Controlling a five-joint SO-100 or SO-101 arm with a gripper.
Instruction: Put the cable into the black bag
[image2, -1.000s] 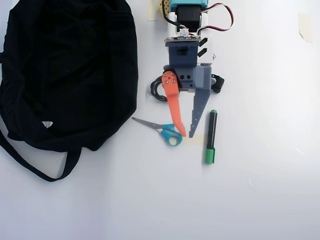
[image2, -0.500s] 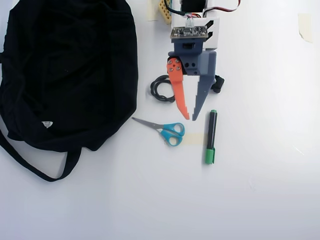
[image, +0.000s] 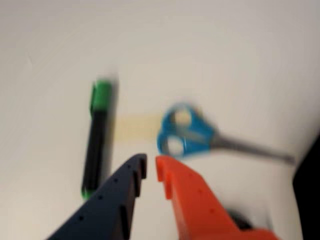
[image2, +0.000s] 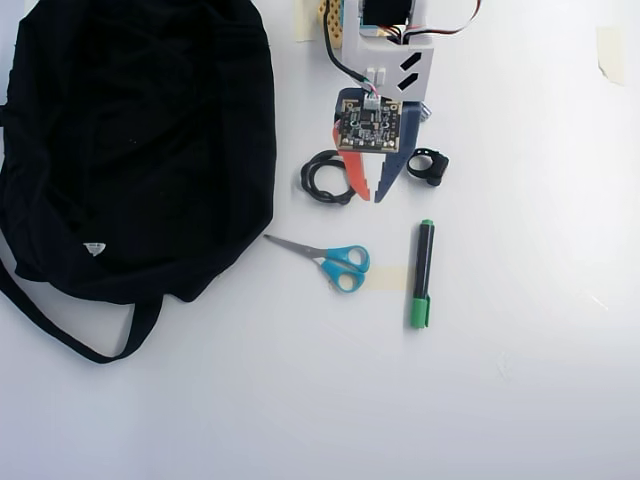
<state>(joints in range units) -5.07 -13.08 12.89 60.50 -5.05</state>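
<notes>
The cable (image2: 322, 178) is a small black coil on the white table, just left of my orange finger (image2: 356, 175) in the overhead view. In the wrist view only a dark bit of it (image: 243, 220) shows behind the orange finger (image: 190, 195). The black bag (image2: 140, 140) lies slumped at the left of the overhead view, and its edge (image: 311, 190) shows at the right of the wrist view. My gripper (image2: 372, 196) (image: 151, 167) hovers beside the coil, jaws a narrow gap apart and empty.
Blue-handled scissors (image2: 340, 264) (image: 187, 135) and a green-and-black marker (image2: 422, 272) (image: 96, 140) lie in front of the gripper. A small black ring-shaped part (image2: 428, 165) sits right of the blue finger. The bag's strap (image2: 80, 335) trails toward the front left.
</notes>
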